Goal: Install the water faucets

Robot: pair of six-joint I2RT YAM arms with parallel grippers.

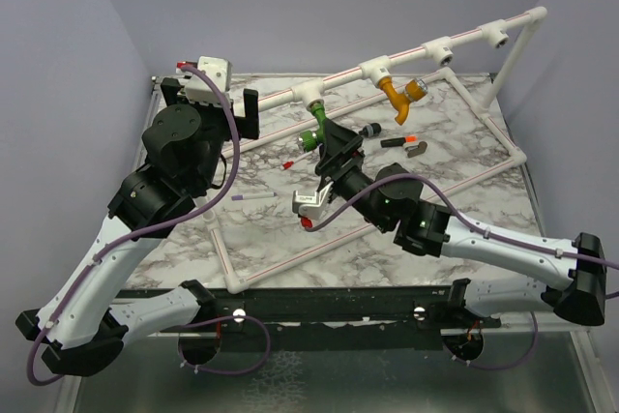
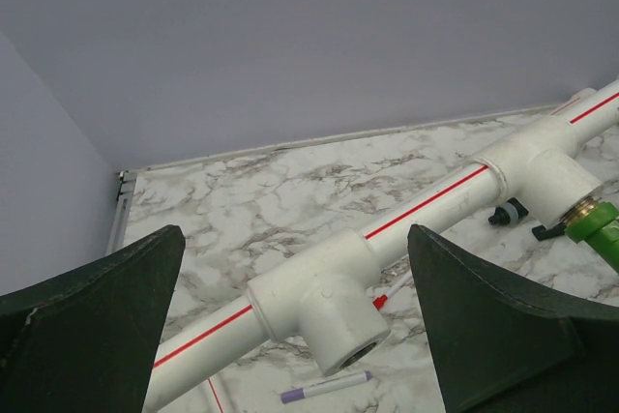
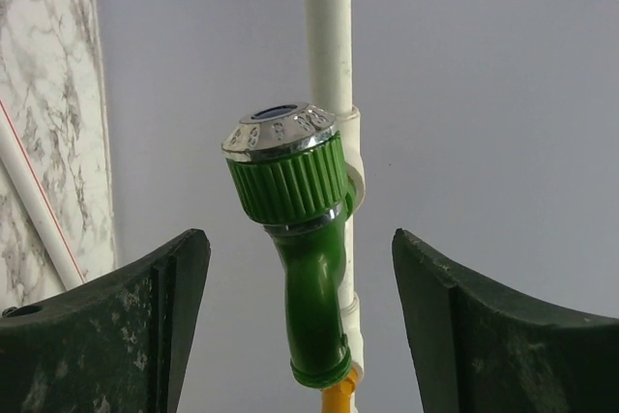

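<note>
Green faucet (image 3: 288,191) hangs between the parted fingers of the right end effector (image 3: 298,244), touching neither.

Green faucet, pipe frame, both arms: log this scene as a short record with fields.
green faucet: mounted on the pipe frame
orange faucet: mounted beside it on the same pipe
right gripper: open, fingers either side of the green faucet, not touching
left gripper: open, facing an empty T-socket
loose on table: purple pen

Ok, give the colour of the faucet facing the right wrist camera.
Bright green faucet, silvery cap; right wrist view.
</note>
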